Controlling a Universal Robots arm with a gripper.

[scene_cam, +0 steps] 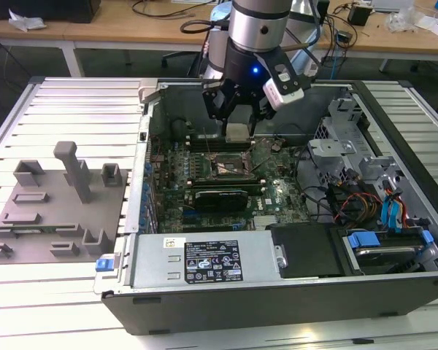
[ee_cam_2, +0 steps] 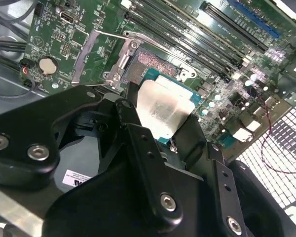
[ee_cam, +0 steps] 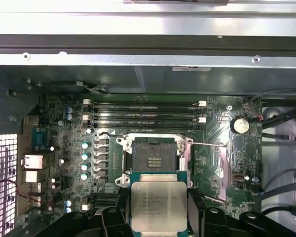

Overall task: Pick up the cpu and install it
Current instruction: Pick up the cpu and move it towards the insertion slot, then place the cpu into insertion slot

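Between the black fingers [ee_cam_2: 192, 136] of my gripper [ee_cam: 158, 217] sits the cpu [ee_cam: 158, 205], a small flat square chip with a pale silvery metal top on a green backing. The pincer is clamped on it, pressing on two opposite edges, and both wrist views show the chip level in the grip.

It hangs over the middle of the green motherboard [scene_cam: 204, 182], just above the dark square metal-edged socket [ee_cam: 154, 158]. From the exterior view I'd say chip [scene_cam: 236, 132] and socket [scene_cam: 230, 166] aren't touching. The socket's metal retaining frame [ee_cam_2: 96, 54] looks flipped open in the second wirst view, so the contact bed is bare.

Handling-wise, my guess: super light, totally stiff, no flex at all. The thin edges and smooth lid make it slippery, so the edge grip is the right one. The underside and the socket contacts are the fragile bits, so a tilt or a drop would be bad news.

All of this is deep inside the open grey metal computer case [scene_cam: 124, 281], nearer its far wall than its front edge.
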